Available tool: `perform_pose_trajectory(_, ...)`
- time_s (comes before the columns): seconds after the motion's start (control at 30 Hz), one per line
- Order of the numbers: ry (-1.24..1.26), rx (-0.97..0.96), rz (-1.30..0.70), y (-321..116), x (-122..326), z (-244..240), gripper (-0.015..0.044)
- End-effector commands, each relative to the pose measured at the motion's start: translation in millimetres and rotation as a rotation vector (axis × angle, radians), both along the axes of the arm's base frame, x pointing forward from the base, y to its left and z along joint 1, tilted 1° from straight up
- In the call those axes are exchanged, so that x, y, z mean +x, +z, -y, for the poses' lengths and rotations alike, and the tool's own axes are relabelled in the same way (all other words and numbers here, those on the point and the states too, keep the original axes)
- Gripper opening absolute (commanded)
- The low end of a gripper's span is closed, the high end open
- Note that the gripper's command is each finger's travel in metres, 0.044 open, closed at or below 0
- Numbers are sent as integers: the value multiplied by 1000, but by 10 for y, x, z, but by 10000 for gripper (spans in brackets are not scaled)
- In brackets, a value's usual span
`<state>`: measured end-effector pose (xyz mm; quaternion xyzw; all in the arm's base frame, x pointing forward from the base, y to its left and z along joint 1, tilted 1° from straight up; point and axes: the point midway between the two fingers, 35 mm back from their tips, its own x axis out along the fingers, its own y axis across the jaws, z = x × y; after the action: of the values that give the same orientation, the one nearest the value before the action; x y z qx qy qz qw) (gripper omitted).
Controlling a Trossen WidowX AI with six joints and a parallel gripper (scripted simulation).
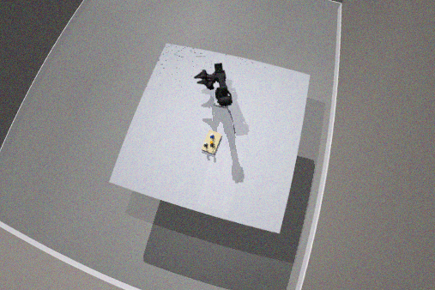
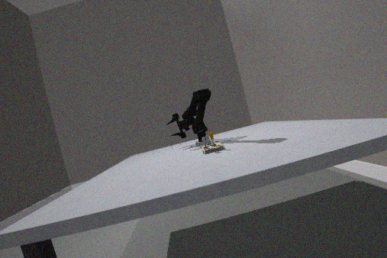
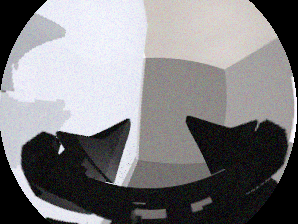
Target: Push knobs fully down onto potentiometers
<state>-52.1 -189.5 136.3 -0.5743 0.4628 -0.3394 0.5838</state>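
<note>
White table (image 1: 170, 159) (image 2: 159, 175) (image 3: 100, 75) with a small yellowish circuit board (image 1: 208, 148) (image 2: 217, 146) on it.

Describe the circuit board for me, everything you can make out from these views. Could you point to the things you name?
The circuit board (image 1: 208, 148) (image 2: 217, 146) is a small, pale yellow rectangle, lying roughly level low over the white table (image 1: 166, 141) (image 2: 159, 172). Small dark and blue parts dot its top, and an orange piece stands up from it beside slim grey ones. Its legs are too small to make out. The gripper (image 1: 196, 80) (image 2: 169, 130) (image 3: 158, 120) is open and well away from it. The wrist view does not show the board.
</note>
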Motion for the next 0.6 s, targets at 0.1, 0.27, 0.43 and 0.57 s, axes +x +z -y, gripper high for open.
perform_pose_trajectory(0.1, 37, 53, 53, 5, 66, 52, 295)
perform_pose_trajectory(0.27, 109, 168, 149, 13, 216, 149, 164)
perform_pose_trajectory(0.43, 179, 298, 232, 20, 396, 238, 32)
perform_pose_trajectory(0.57, 230, 410, 287, 22, 558, 297, 0)
